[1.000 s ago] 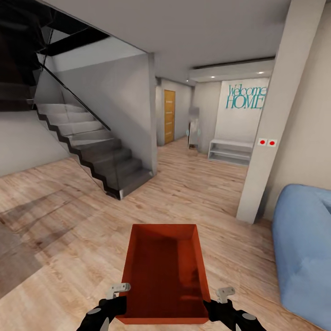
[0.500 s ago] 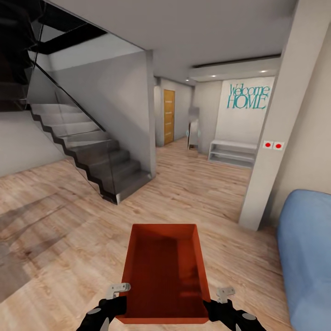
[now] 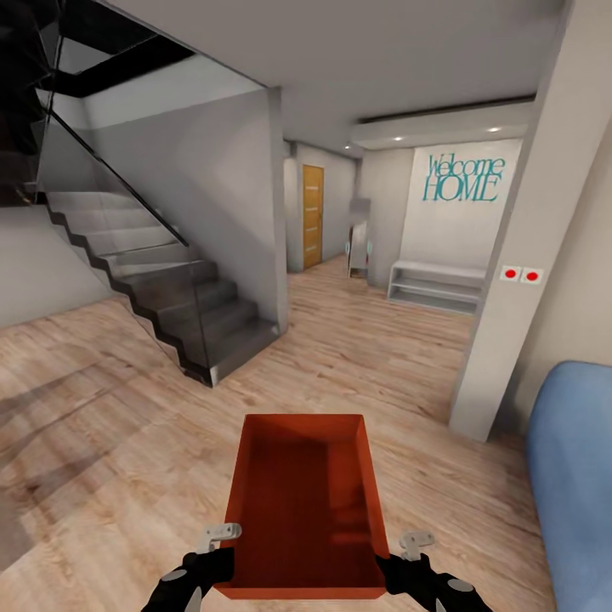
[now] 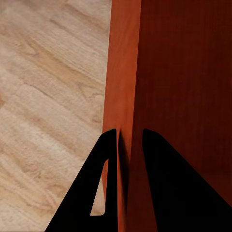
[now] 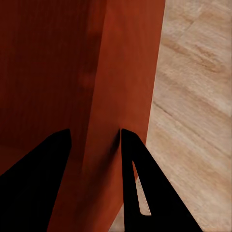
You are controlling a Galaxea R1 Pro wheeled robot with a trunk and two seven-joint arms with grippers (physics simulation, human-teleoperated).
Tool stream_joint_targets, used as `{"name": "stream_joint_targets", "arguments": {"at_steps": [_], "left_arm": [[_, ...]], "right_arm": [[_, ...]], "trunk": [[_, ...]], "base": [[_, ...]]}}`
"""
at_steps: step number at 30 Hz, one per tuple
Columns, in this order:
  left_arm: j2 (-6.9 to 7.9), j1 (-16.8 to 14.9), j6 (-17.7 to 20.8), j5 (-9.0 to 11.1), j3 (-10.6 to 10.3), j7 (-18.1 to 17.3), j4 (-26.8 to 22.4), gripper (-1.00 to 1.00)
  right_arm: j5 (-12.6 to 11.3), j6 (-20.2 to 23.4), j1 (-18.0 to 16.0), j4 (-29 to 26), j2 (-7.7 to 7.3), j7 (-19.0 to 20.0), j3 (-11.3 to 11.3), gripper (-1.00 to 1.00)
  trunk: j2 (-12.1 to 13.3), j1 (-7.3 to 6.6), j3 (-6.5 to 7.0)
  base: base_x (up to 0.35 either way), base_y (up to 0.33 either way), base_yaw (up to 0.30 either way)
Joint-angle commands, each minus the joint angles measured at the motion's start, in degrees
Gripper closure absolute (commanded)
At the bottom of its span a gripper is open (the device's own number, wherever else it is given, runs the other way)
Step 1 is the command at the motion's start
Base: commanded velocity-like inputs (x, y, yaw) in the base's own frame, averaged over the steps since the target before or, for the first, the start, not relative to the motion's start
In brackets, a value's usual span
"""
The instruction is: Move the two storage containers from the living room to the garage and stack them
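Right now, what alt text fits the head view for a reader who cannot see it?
Both grippers, left and right, hold an empty orange-red storage container by its side walls above light wood flooring. Ahead stand a staircase, an orange-brown door and a blue sofa.

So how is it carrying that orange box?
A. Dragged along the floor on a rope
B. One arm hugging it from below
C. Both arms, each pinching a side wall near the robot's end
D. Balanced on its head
C: the left gripper and right gripper each clamp a side wall of the box, jaws astride the wall.
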Motion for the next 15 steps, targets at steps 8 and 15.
{"name": "stream_joint_targets", "arguments": {"at_steps": [8, 15], "left_arm": [[-0.34, -0.06, 0.35, -0.01, 0.39, 0.26, -0.24, 1.00], [-0.34, -0.06, 0.36, -0.01, 0.39, 0.26, -0.24, 1.00]], "right_arm": [[0.86, -0.10, 0.01, 0.13, 0.85, 0.57, 0.33, 1.00], [0.91, -0.10, 0.01, 0.13, 0.85, 0.53, 0.30, 1.00]], "trunk": [[-0.07, 0.05, -0.08], [-0.07, 0.05, -0.08]], "base": [[0.327, -0.069, 0.000], [0.327, -0.095, 0.000]]}}
